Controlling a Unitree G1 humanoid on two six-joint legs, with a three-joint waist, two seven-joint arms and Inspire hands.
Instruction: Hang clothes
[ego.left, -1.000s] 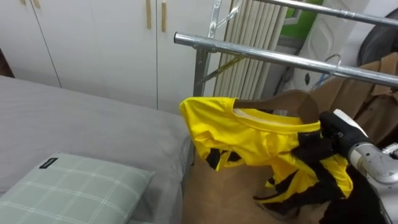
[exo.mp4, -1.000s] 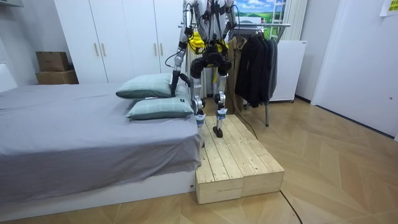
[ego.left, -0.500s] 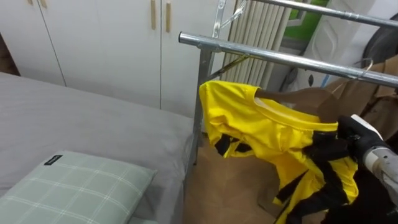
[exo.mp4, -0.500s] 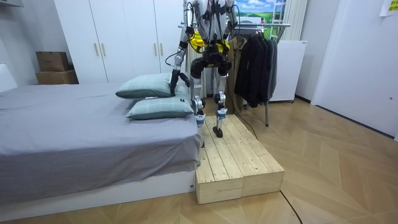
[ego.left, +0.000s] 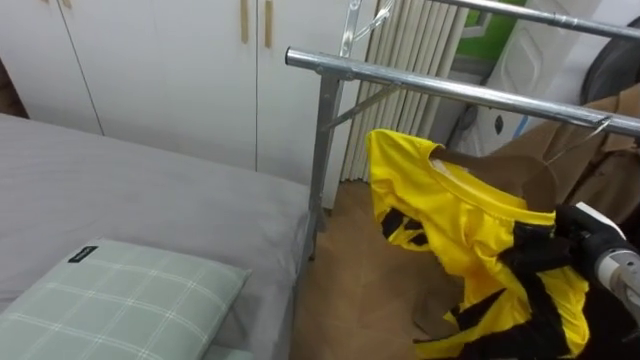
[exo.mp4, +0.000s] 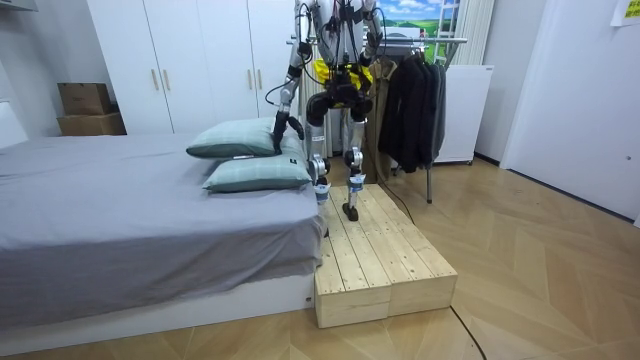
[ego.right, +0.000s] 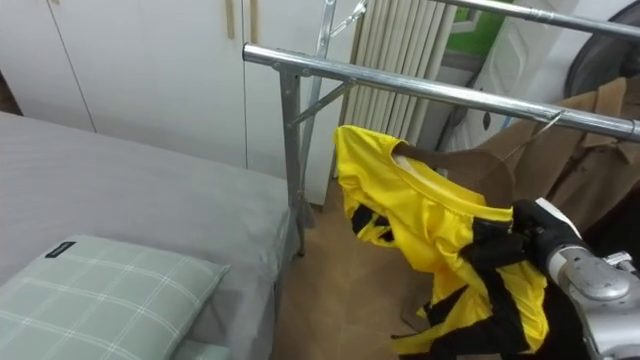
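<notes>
Here the right hand (ego.left: 582, 238) has its fingers (ego.right: 510, 243) curled tight into the bunched cloth of the yellow shirt (ego.left: 445, 210), which it holds up on a wooden hanger (ego.right: 470, 165). The shirt hangs below the metal rail (ego.left: 450, 88) of the clothes rack and apart from it, near the rail's upright post. The grey bed (ego.left: 150, 200) and a checked pillow (ego.left: 120, 300) lie to the left. The left hand (exo.mp4: 297, 127) hangs by the pillows; I cannot tell how its fingers are set.
</notes>
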